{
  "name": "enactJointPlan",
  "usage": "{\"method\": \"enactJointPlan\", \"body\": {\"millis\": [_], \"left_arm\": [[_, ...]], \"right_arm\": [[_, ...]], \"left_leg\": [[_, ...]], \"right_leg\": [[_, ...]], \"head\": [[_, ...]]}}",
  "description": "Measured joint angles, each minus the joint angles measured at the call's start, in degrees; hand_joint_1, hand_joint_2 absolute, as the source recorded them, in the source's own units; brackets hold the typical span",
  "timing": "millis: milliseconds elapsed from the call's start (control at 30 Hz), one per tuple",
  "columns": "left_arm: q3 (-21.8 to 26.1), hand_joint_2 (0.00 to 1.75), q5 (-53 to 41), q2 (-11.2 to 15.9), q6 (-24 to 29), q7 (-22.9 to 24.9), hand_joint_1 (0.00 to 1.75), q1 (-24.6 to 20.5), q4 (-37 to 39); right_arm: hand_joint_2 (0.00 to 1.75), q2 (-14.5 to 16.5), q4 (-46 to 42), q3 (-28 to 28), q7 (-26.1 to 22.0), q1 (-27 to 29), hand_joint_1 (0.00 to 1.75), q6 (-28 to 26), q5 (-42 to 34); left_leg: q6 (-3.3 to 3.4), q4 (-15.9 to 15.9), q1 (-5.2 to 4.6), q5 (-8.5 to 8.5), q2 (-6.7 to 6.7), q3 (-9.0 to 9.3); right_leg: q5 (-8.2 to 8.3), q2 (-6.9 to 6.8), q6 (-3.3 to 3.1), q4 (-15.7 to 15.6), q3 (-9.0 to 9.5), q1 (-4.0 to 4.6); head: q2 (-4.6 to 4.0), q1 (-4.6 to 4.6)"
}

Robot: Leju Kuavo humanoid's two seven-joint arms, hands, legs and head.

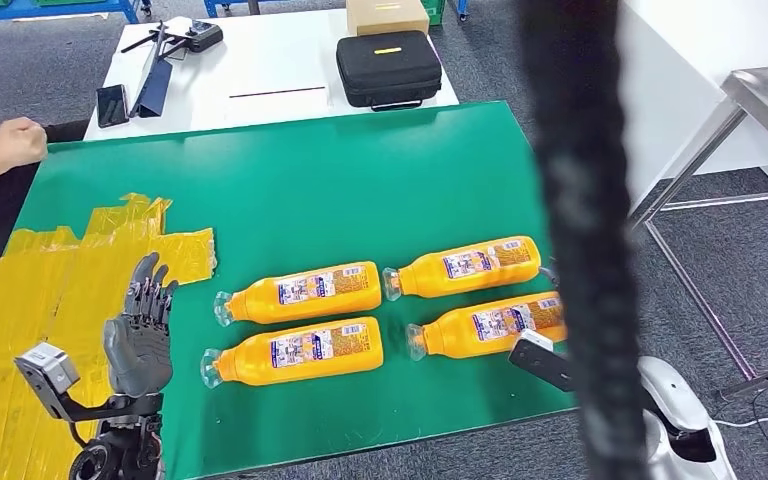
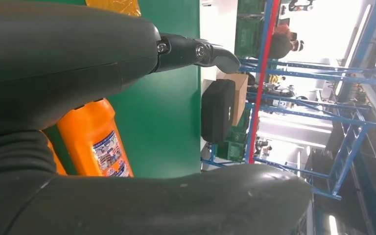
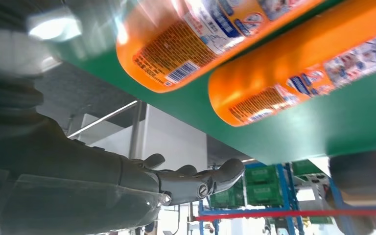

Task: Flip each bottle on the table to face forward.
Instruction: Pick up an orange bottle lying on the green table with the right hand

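You have the green table point(image 1: 290, 190) carrying four orange bottles point(image 1: 305, 291) lying on their sides in two rows. Your left hand point(image 1: 140, 335) hovers beside them, fingers spread, empty; your right hand point(image 3: 127, 181) is likewise released.

Four orange bottles point(image 1: 305, 292) lie on the green table point(image 1: 290, 190), each with a clear cap and a blue, white and orange printed label (one shows a barcode panel in the right wrist view). Crinkled yellow tape point(image 1: 70, 290) covers the near-left part. The left hand point(image 1: 140, 335) is dark grey. A black case point(image 1: 388, 68) sits on the far white table point(image 1: 260, 60).
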Motion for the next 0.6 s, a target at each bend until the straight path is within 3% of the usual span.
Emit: {"method": "enactJointPlan", "body": {"millis": [600], "left_arm": [[-0.9, 0.0, 1.5, 0.1, -0.5, 0.0, 0.0, -3.3, 4.0]], "right_arm": [[1.75, -0.5, 9.6, 2.5, 1.9, -3.2, 0.0, 4.5, 0.0]], "left_leg": [[0.0, 0.0, 0.0, 0.0, 0.0, 0.0]], "right_leg": [[0.0, 0.0, 0.0, 0.0, 0.01, 0.0]], "head": [[0.0, -0.01]]}}
